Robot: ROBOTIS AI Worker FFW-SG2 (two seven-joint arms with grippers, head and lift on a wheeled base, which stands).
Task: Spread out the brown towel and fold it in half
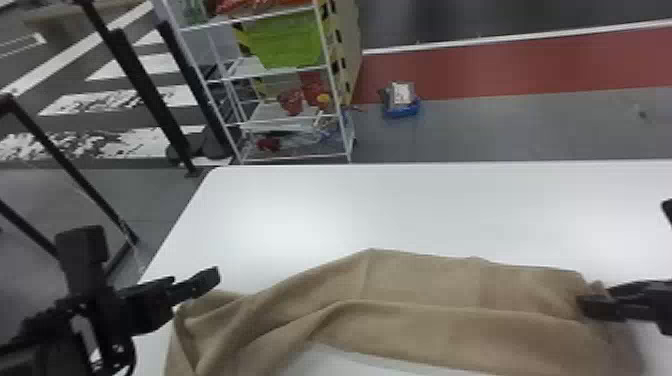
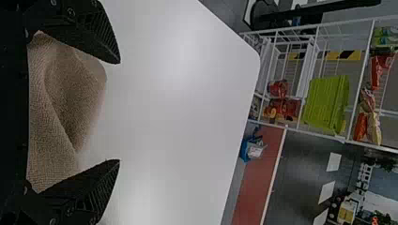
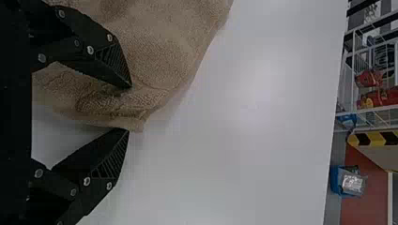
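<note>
The brown towel (image 1: 425,285) lies in a wide, wrinkled band across the near part of the table, with a long fold along it and bunched cloth at its left end. My left gripper (image 1: 197,285) is over that left end; in the left wrist view the left gripper (image 2: 117,111) stands open, with towel (image 2: 65,103) between and behind its fingers. At the towel's right end is my right gripper (image 1: 595,305). The right wrist view has the right gripper (image 3: 129,108) open, a crumpled edge of the towel (image 3: 159,47) lying between its fingertips.
The white table (image 1: 400,205) extends beyond the towel to its far edge. Behind it on the left stands a wire shelf (image 1: 285,117) with a green bin (image 1: 287,42). A blue container (image 1: 401,107) is on the floor past the table.
</note>
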